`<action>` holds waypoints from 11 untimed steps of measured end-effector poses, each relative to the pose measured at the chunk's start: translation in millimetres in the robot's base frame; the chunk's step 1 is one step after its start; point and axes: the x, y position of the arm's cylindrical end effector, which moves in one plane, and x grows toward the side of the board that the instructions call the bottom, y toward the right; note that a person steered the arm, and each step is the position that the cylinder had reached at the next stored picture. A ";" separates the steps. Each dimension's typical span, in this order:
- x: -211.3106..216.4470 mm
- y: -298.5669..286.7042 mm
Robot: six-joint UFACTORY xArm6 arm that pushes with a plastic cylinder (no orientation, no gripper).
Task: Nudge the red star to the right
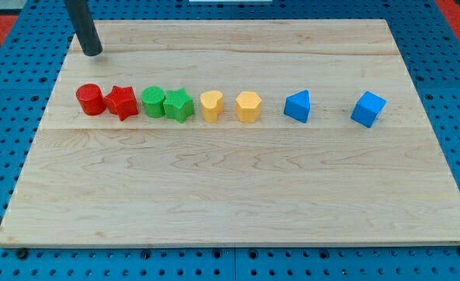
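Note:
The red star (122, 102) lies on the wooden board (237, 187) near the view's left, in a row of blocks. A red cylinder (90, 99) touches it on its left. A green cylinder (153, 101) sits just to its right, with a small gap or touching; I cannot tell which. My tip (93, 53) rests on the board at the view's upper left, above the red cylinder and up-left of the red star, well apart from both.
Further right in the row stand a green star (179, 104), a yellow heart (211, 104), a yellow hexagon (247, 106), a blue triangular block (297, 106) and a blue cube (368, 108). Blue pegboard (3, 117) surrounds the board.

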 end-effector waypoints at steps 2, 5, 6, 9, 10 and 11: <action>-1.8 0.7; -1.6 -0.3; 4.8 -25.1; 4.0 -44.5; 2.8 -55.9; 16.0 -61.5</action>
